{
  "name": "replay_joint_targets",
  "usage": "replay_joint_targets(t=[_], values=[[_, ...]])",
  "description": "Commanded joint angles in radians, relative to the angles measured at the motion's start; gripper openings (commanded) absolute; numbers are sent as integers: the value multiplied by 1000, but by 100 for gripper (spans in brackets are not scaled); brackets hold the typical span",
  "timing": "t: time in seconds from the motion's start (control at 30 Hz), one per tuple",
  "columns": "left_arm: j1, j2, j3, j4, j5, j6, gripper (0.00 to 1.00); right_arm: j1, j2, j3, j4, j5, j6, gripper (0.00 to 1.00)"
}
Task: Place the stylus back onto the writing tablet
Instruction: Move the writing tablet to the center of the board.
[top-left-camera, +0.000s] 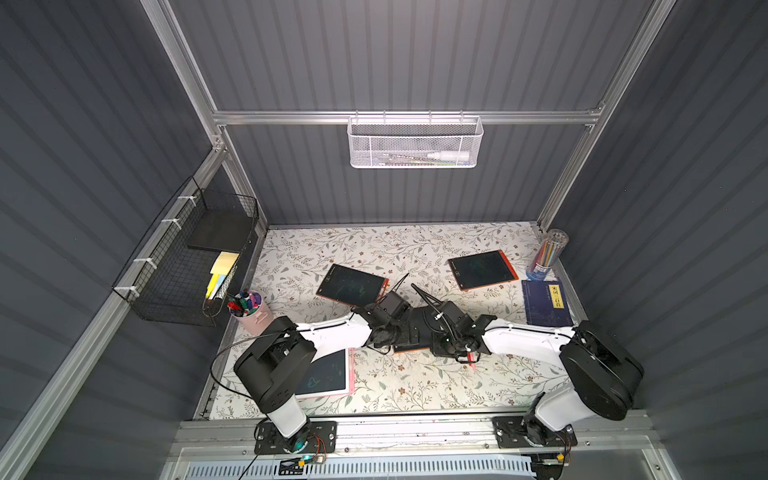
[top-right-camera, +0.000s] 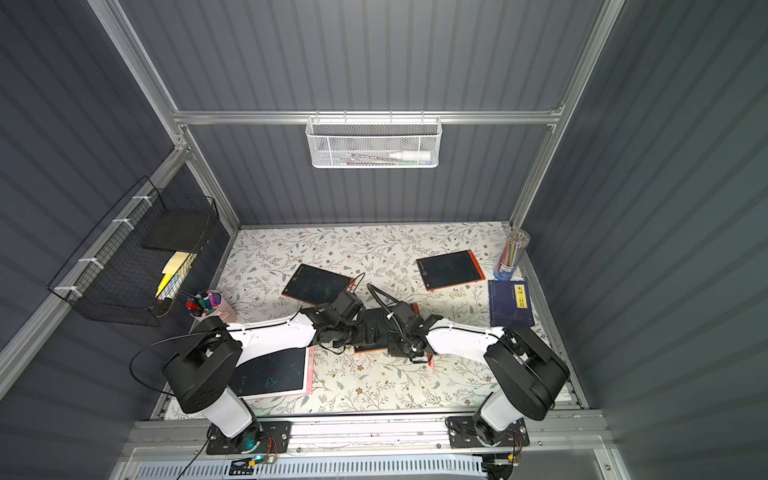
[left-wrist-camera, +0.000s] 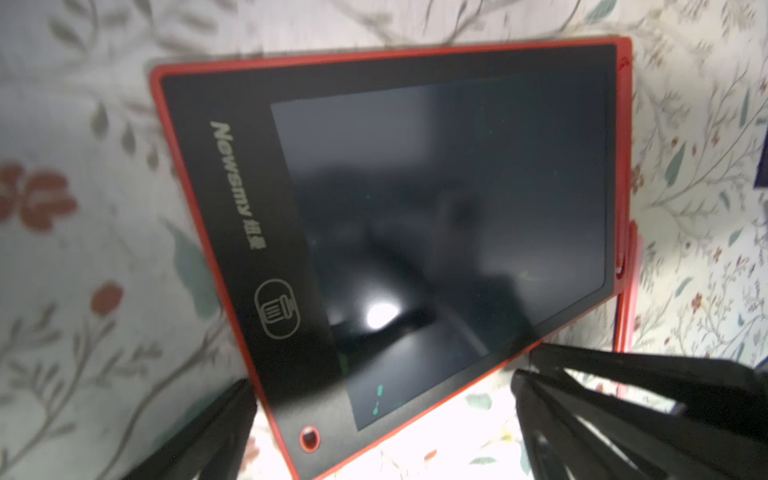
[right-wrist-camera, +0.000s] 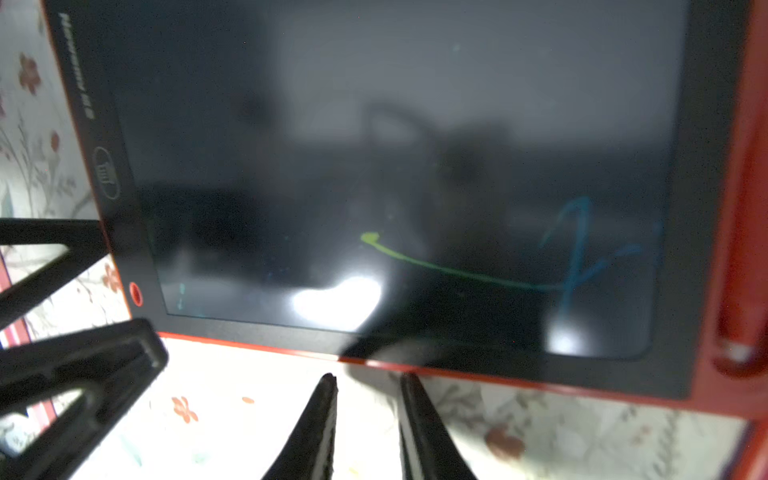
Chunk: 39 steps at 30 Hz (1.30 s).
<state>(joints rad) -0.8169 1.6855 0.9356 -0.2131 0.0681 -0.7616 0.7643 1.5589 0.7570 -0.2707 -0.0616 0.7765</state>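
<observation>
Stylus (left-wrist-camera: 630, 286), a thin red stick, lies just beside one edge of the red-framed black writing tablet (left-wrist-camera: 436, 187), the edge away from the printed name. In the left wrist view its lower end goes behind a black finger (left-wrist-camera: 665, 376). The picture is too blurry to tell if it sits in the tablet's groove or only next to it. In both top views only a short piece of it pokes out from under the right arm.

The tablet lies flat on the flowered tablecloth (top-left-camera: 415, 386), in the middle and toward the front. From above, both arms cover nearly all of it.

The left gripper (left-wrist-camera: 386, 382) has its fingers spread very wide, one on each side of the tablet's corner with the little red button (left-wrist-camera: 309, 438). Whether they touch the frame is hard to see.

The right gripper (right-wrist-camera: 369, 378) has its fingers close together with a small gap. Only cloth shows in that gap, so it holds nothing. Its tips hover just beside the tablet's red edge. A green line (right-wrist-camera: 436, 266) and a blue scribble (right-wrist-camera: 577, 249) show faintly on the dark, shiny screen.
</observation>
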Motion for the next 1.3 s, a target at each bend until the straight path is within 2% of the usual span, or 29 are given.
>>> replay_joint_targets(t=[0.0,0.33,0.6,0.83,1.27], values=[[29,72,36,19,-32,62,99,-33,60,16,-8,56,7,30],[130,217,187,61,-86,160,99,-143,185,146,-6,26,-72,30],[185,320,320,87,-95,212,100,-185,281,271,-27,16,-106,30],[202,434,497,93,-104,238,99,-216,345,362,-48,10,-119,30],[235,577,674,104,-87,262,99,-283,439,454,-46,-10,-137,30]])
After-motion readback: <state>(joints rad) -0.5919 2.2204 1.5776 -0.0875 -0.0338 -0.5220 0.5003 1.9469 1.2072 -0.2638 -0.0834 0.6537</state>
